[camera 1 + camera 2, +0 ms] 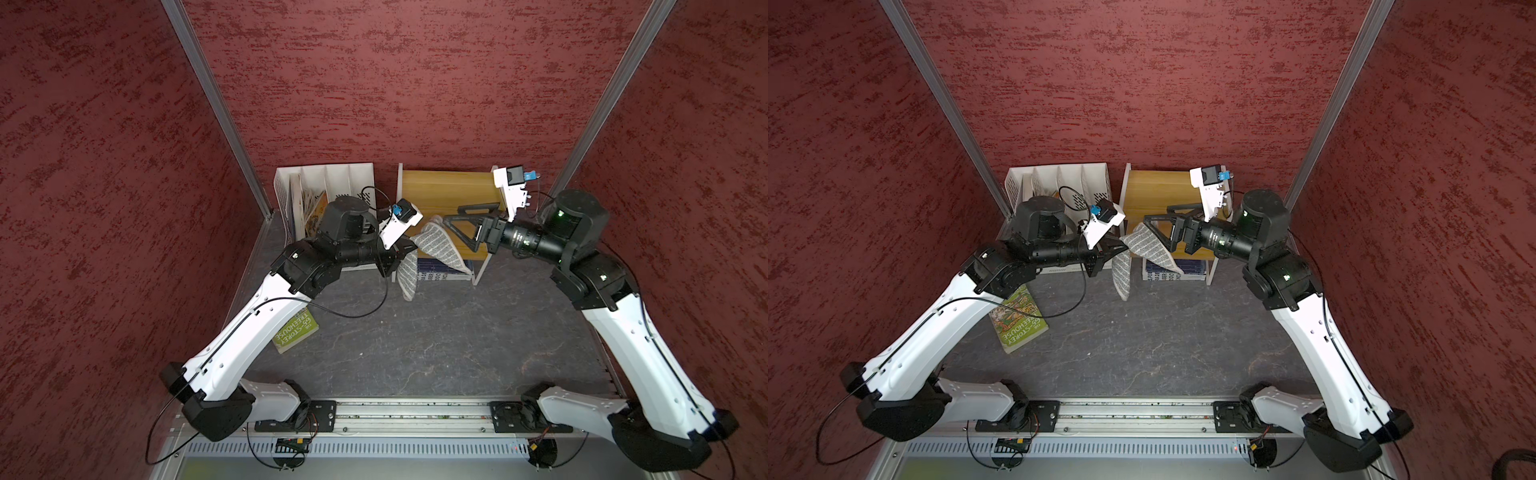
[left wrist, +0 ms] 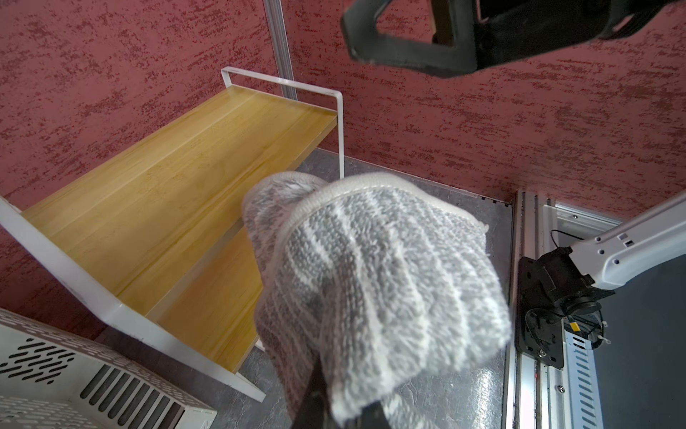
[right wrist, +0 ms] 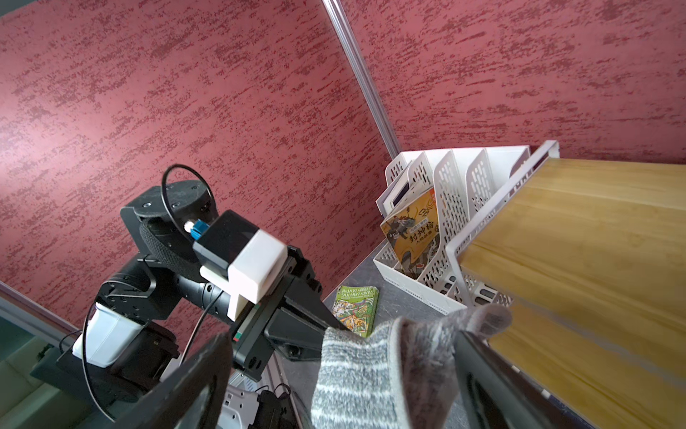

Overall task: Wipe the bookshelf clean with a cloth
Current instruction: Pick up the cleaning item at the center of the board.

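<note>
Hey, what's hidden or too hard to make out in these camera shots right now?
- Left wrist view: the cloth drapes over the left gripper, hiding where its jaws pinch.
- Both top views: the cloth and the right gripper cover much of the lower board of the bookshelf.
- Both top views: the left arm hides part of the green book.

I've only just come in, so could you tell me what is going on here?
The left gripper is shut on a striped grey cloth, holding it up in front of the two-tier wooden bookshelf. The right gripper is open, with the cloth's upper corner just beyond its fingertips. It looks like a handover; wiping is not yet under way.
</note>
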Robot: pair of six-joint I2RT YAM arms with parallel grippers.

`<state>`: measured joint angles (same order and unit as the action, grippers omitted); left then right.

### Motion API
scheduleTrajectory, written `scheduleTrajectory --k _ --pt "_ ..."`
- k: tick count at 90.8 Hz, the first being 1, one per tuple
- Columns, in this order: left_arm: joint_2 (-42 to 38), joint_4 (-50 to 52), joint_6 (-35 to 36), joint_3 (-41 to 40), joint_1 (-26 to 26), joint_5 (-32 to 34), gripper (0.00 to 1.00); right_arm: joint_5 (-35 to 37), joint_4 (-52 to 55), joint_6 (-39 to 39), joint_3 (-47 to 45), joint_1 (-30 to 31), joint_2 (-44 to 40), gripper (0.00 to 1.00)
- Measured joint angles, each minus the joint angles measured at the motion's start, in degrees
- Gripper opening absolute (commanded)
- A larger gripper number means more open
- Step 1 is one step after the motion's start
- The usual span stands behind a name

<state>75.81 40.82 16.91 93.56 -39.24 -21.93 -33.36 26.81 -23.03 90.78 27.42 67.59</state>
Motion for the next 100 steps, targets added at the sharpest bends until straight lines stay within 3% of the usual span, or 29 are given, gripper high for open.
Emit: scheduleTrajectory --k 10,29,77,100 --pt "-0.4 -3.3 -0.7 -0.2 0.0 -3.2 0.0 0.0 -0.7 1.8 -3.0 0.3 -0.5 0.77" --pt "-2.1 -8.4 -2.6 -2.0 0.1 -9.3 0.0 -0.3 -2.4 2.4 -7.1 0.3 -0.5 0.75" --pt "-2.6 -17.9 -9.2 -5.7 1.7 -19.2 0.0 -8.7 -15.6 -0.6 -14.6 0.1 -2.4 0.97" --pt "-3.3 -25.0 -12.5 -7.0 2.9 -22.8 0.0 -14.5 -19.4 -0.9 -16.4 0.2 -4.2 0.96"
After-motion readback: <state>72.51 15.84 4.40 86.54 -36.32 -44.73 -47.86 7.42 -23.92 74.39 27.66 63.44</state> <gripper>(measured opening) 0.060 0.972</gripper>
